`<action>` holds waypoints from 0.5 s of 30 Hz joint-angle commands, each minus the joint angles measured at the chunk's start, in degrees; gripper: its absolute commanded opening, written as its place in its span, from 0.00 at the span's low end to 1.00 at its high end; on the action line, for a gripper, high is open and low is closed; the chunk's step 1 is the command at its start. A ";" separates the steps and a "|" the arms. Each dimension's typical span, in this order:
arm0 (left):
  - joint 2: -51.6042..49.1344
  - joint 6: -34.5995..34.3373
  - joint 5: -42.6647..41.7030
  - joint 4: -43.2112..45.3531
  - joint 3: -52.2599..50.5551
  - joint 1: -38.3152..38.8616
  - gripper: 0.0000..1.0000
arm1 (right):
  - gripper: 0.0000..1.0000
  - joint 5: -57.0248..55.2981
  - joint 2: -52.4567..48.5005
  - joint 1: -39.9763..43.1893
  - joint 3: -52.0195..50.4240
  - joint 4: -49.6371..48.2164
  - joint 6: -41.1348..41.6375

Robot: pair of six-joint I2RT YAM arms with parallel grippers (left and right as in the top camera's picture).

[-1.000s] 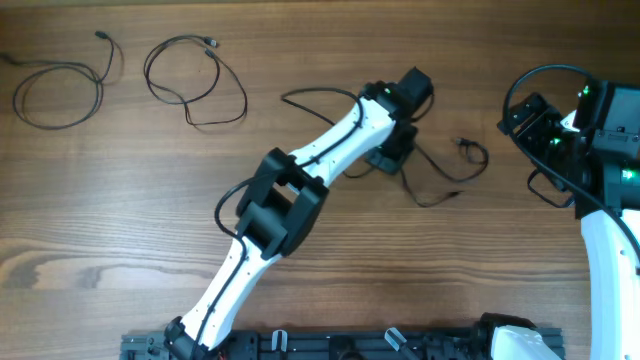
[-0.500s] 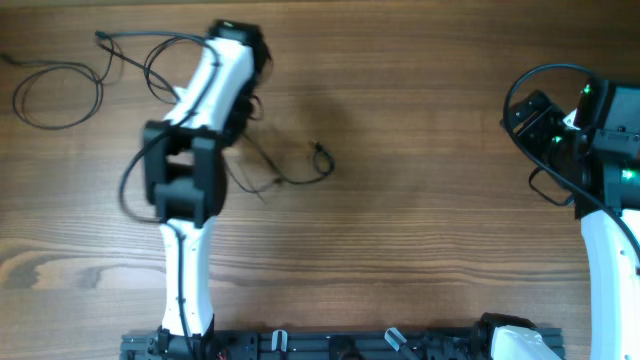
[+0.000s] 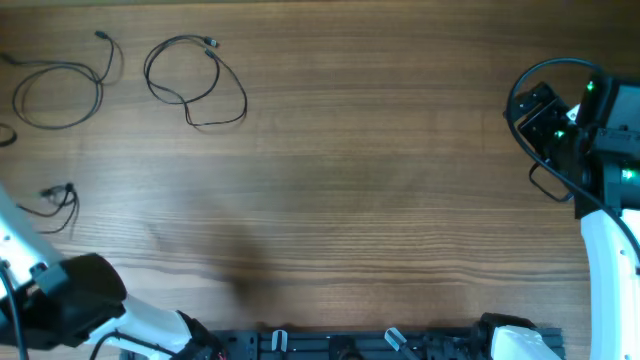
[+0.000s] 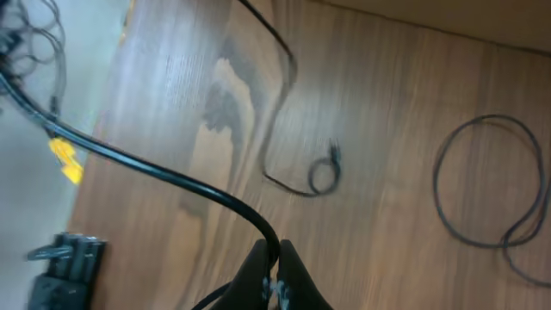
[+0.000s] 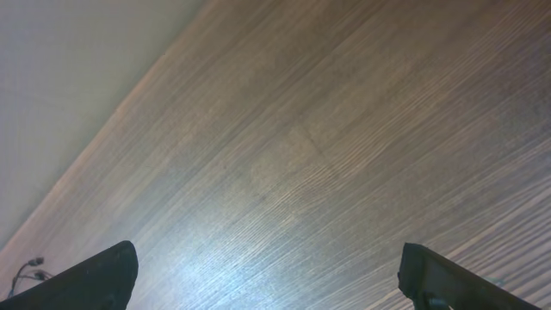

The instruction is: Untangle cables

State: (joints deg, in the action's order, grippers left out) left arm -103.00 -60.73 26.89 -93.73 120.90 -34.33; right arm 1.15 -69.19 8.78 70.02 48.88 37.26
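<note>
Two black cables lie as separate loops at the table's far left: one loop (image 3: pixel 58 92) and another loop (image 3: pixel 192 82). A third cable (image 3: pixel 58 198) sits at the left edge, its plug end curled. In the left wrist view my left gripper (image 4: pixel 275 274) is shut on this black cable (image 4: pixel 172 176), which runs up and left from the jaws; its curled end (image 4: pixel 323 176) lies on the wood, with another loop (image 4: pixel 486 189) to the right. My right gripper (image 5: pixel 275 280) is open and empty above bare wood; a cable end (image 5: pixel 30 267) shows far off.
The left arm (image 3: pixel 70 300) is at the table's bottom left corner, its gripper outside the overhead view. The right arm (image 3: pixel 590 130) stands at the right edge with its own thick black cables. A rail (image 3: pixel 350 342) runs along the front edge.
The left arm has swung from the table's middle to the far left edge, dragging the third cable with it. The right arm has not moved.
</note>
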 commanded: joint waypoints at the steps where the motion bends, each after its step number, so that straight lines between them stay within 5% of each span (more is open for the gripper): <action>1: -3.74 0.33 -5.01 4.87 -2.78 -0.09 0.04 | 1.00 1.07 0.02 0.13 0.63 0.22 0.44; 11: -6.58 0.59 -13.33 37.64 -34.25 2.08 0.04 | 1.00 1.92 0.02 0.13 0.63 1.25 5.57; 13: -6.58 0.52 -17.42 42.07 -40.57 3.50 0.80 | 1.00 1.92 0.02 0.13 0.63 1.27 5.60; 14: -6.58 0.61 -19.04 41.81 -41.51 3.98 1.00 | 1.00 1.90 0.02 0.13 0.63 1.22 5.60; 15: -6.54 2.23 -20.26 40.70 -41.51 4.50 1.00 | 1.00 1.92 0.02 0.13 0.63 0.79 5.60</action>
State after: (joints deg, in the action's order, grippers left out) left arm -109.67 -60.27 11.51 -52.16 80.77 -31.14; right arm 2.57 -69.21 8.80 70.02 50.19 41.54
